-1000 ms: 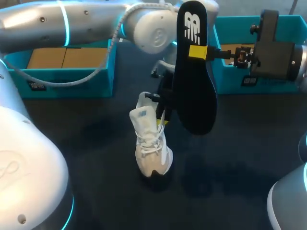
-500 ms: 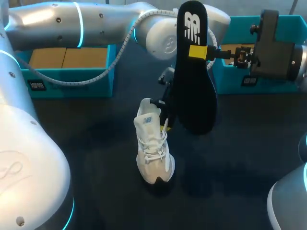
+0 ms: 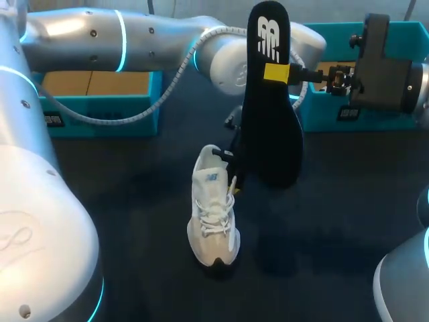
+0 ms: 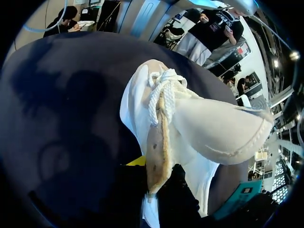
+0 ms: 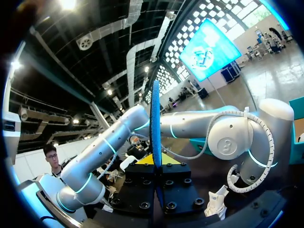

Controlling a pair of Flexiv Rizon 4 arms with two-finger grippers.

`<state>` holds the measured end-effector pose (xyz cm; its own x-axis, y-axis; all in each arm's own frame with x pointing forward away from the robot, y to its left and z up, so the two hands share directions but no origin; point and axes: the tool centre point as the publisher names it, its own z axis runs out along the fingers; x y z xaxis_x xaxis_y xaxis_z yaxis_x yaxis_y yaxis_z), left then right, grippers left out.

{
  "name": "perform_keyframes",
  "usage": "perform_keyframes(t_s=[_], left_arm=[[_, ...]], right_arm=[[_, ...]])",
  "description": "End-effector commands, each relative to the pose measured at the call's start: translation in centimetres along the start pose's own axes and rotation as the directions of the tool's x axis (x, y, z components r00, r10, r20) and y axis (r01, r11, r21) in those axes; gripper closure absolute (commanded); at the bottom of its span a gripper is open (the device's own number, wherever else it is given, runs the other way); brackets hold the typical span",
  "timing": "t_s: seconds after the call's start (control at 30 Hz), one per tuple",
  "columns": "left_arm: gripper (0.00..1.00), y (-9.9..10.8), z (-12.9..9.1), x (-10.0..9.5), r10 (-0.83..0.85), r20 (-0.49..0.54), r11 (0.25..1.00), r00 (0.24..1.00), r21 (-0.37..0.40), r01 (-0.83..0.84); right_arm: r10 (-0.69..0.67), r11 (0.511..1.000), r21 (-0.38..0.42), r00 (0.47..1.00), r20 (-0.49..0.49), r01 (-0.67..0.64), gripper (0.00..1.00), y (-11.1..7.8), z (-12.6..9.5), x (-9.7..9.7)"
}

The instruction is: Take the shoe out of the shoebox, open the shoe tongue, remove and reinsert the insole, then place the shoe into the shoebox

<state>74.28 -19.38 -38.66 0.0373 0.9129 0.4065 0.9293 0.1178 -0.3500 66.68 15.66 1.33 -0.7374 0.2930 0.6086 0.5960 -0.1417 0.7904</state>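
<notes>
White shoe [image 3: 213,208], seemingly soft cloth, matt black insole [image 3: 269,114], glossy silver left arm [image 3: 80,30], dark matt table [image 3: 134,201]

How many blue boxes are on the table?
2. One blue box is at the far left, behind my left arm. The second blue box is at the far right, behind the right gripper holding the insole. The arms could hide more.
</notes>
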Motion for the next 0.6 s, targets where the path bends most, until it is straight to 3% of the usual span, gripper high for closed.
perform_keyframes(t_s=[0.03,0.07,0.27,0.6], left_arm=[[0.12,0.0,-0.1,-0.2,0.000,-0.009,1.000,1.000,-0.001,0.000],[0.00,-0.1,-0.2,-0.2,0.000,-0.009,1.000,1.000,-0.002,0.000],[0.00,-0.1,-1.8,0.4,-0.014,0.031,1.000,0.999,-0.028,0.014],[0.00,2.0,-6.3,2.5,-0.083,0.200,0.996,0.976,-0.027,0.090]], right_arm=[[0.000,1.000,-0.001,1.000,-0.001,0.000,1.00,0.1,0.6,-0.1],[0.000,1.000,-0.001,1.000,-0.001,0.000,1.00,0.1,0.6,-0.1],[0.000,1.000,-0.001,1.000,-0.001,0.000,1.00,0.1,0.6,-0.1],[0.000,1.000,-0.001,1.000,-0.001,0.000,1.00,0.1,0.6,-0.1]])
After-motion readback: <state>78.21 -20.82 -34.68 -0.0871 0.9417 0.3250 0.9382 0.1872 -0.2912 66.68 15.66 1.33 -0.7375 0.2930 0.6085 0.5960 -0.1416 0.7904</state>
